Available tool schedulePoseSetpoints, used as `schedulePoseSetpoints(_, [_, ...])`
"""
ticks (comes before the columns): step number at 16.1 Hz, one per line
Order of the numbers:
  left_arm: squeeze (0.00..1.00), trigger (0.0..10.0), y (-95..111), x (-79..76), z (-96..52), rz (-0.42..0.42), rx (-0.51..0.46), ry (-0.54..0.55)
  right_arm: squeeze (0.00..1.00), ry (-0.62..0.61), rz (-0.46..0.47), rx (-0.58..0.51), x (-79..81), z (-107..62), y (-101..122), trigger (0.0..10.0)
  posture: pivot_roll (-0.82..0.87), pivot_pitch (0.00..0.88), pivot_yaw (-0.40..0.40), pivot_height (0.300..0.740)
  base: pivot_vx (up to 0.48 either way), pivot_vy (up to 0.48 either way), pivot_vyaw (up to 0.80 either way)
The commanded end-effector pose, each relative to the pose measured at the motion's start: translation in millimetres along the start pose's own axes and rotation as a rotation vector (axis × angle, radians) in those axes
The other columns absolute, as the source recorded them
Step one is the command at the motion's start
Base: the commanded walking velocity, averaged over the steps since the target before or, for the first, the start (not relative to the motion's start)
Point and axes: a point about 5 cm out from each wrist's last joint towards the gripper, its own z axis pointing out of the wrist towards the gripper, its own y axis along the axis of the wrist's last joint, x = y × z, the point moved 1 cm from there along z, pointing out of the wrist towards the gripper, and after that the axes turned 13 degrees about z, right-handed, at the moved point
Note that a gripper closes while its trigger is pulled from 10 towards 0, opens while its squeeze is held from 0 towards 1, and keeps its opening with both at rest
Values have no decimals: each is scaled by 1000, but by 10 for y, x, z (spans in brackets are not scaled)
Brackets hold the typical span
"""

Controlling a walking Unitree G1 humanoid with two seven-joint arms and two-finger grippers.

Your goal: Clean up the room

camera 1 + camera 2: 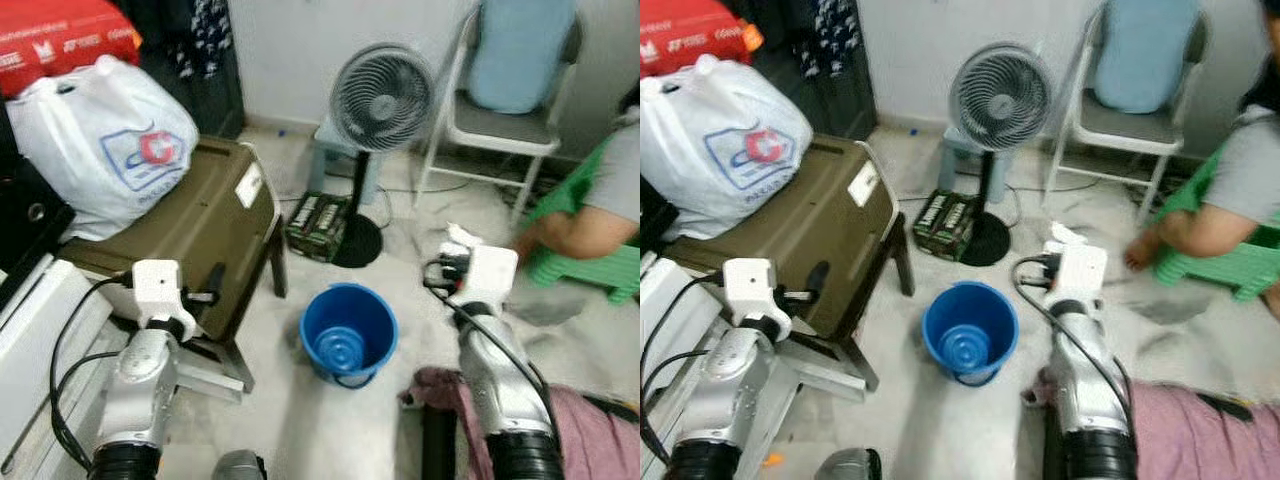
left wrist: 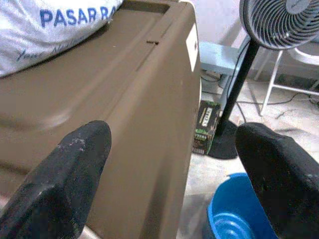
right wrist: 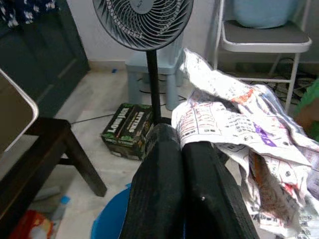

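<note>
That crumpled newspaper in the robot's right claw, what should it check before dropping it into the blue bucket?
1. Paper held firmly: ok. The right gripper is shut on the crumpled newspaper.
2. Bucket open to receive: ok. The blue bucket stands upright on the floor with its mouth open.
3. Gripper over the bucket: not ok. In the head views it hangs to the bucket's right, not above it.
4. Person out of the way: ok for now. The person sits to the right, away from the bucket.
5. Left gripper clear: ok. It is open beside the brown case.
</note>
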Motion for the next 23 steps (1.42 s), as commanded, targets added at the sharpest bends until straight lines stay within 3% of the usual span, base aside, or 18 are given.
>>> schedulePoseSetpoints(1, [0,10000,-30,73,-10,-1,21,24,0,11,5,0,42,3,-3,10000,-13,63,-35,740,326,0,0])
schedulePoseSetpoints(11, [0,10000,-26,91,18,1,30,37,0,18,-1,-6,60,28,14,10000,-15,72,-35,740,286,0,0])
schedulePoseSetpoints(16, [0,10000,-74,159,11,28,62,39,0,19,2,-7,72,34,13,10000,-14,74,-34,740,0,0,750])
schedulePoseSetpoints(23, [0,10000,-41,112,14,29,32,-11,0,11,5,-7,63,35,11,10000,-14,73,-35,740,0,0,488])
